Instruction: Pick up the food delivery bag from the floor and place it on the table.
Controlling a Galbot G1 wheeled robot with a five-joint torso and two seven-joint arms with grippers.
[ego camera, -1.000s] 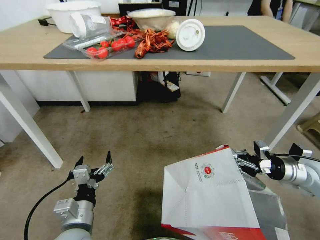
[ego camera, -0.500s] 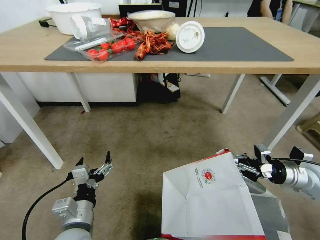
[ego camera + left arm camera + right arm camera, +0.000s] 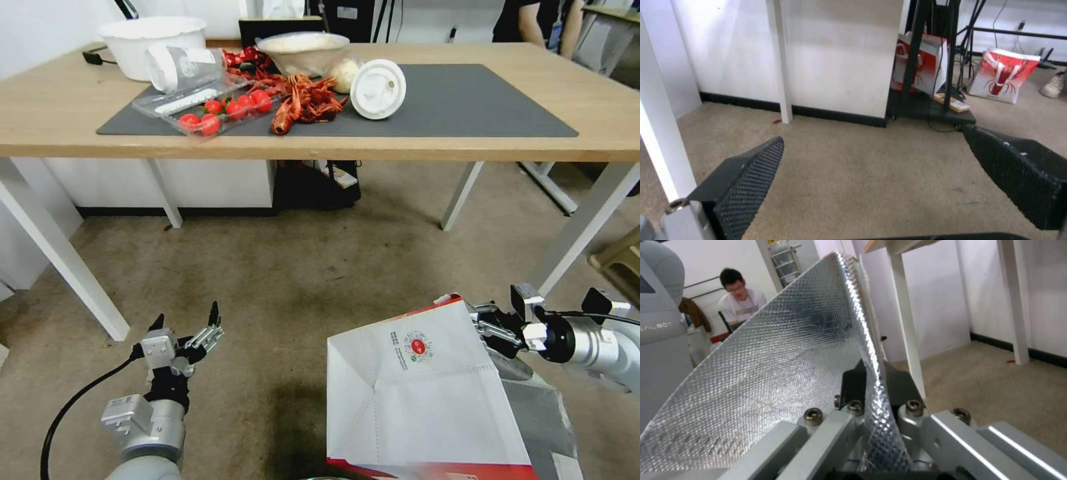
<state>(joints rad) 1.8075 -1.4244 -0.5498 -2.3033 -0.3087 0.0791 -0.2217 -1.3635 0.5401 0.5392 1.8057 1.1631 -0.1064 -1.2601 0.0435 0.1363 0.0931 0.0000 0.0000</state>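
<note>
Jaws of the right gripper [image 3: 481,325] are pinched on the top rim of the food delivery bag [image 3: 417,393], which sits low before the table [image 3: 53,100], below its near edge. The left gripper [image 3: 185,331], spread wide and empty, hangs beside the bag, farther from it.

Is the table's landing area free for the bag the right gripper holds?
Partly. The right gripper clamps the food delivery bag. The mat's left half holds tomatoes, crayfish and a lid; its right half is bare.

The head camera looks forward and down at the table [image 3: 467,143] and carpet [image 3: 300,280]. Both wrist cameras sit low, facing table legs [image 3: 780,60] above that carpet.
</note>
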